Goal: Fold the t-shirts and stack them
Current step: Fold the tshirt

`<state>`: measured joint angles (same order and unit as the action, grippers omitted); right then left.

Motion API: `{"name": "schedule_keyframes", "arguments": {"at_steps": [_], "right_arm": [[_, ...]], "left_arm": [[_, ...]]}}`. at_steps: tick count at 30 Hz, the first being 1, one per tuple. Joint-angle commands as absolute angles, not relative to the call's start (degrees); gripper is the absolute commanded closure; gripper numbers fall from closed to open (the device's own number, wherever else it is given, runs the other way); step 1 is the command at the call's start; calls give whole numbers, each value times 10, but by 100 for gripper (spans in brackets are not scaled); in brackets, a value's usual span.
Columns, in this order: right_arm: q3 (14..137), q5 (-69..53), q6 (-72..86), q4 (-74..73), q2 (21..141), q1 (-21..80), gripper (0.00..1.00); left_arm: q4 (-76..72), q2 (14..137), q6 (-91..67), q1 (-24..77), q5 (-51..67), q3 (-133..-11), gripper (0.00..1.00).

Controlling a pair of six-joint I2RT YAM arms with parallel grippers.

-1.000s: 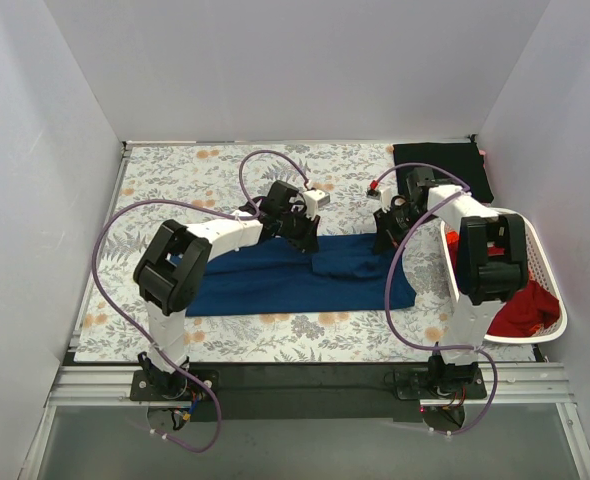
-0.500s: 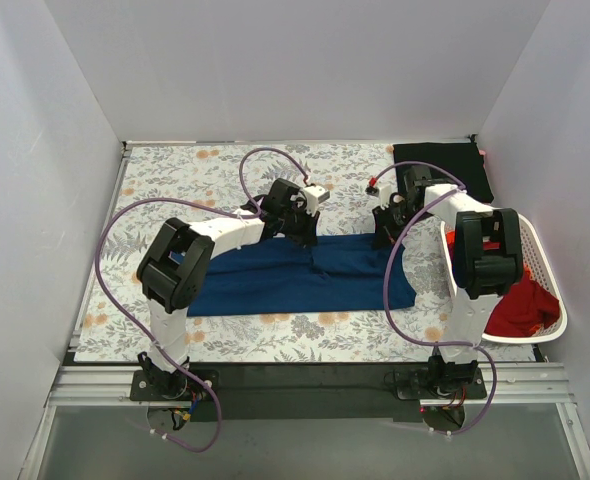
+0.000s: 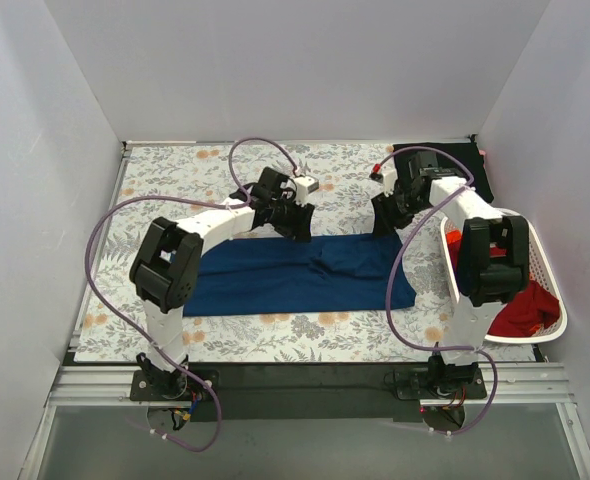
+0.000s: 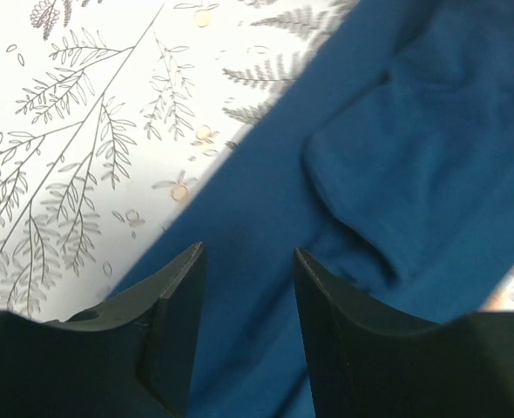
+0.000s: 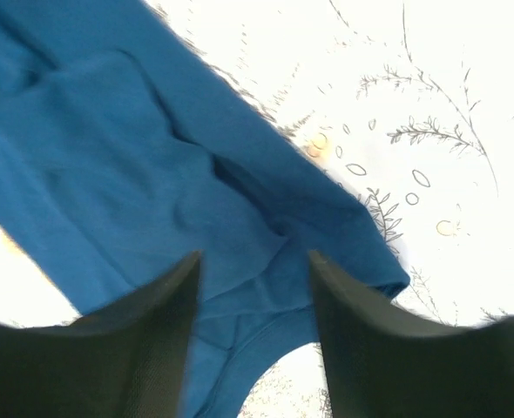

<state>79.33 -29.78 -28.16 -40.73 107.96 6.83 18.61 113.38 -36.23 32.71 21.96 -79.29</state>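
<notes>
the blue shirt lies folded in a long band across the middle of the flowered cover. the left claw and right claw hang over its far edge, fingers apart, gripping nothing. a black shirt lies far right; a red shirt sits in the white basket.
</notes>
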Motion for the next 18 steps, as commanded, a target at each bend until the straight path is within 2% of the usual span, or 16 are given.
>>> {"name": "schedule_keyframes", "arguments": {"at_steps": [1, 3, 6, 10, 13, 17, 18], "right_arm": [[820, -342, -272, -442, 1019, 73, 47], [814, -359, -270, -453, 1019, 85, 61], [794, -369, -255, -452, 1031, 104, 69], [792, -365, -243, -448, 1056, 117, 69], [795, -359, -236, -441, 1077, 121, 69], [788, -332, -230, -430, 1102, 125, 69], [782, -319, -227, -425, 1116, 125, 68]], "left_arm": [[207, 1039, -373, 322, 328, -798, 59], [205, 1038, -408, 324, 369, -802, 61], [206, 1070, -440, 327, 371, -822, 65], [219, 1108, -460, 325, 359, -838, 68], [220, 1119, -472, 323, 396, -834, 69], [202, 1118, -490, 322, 455, -805, 62], [186, 1114, -510, 322, 494, -775, 57]]}}
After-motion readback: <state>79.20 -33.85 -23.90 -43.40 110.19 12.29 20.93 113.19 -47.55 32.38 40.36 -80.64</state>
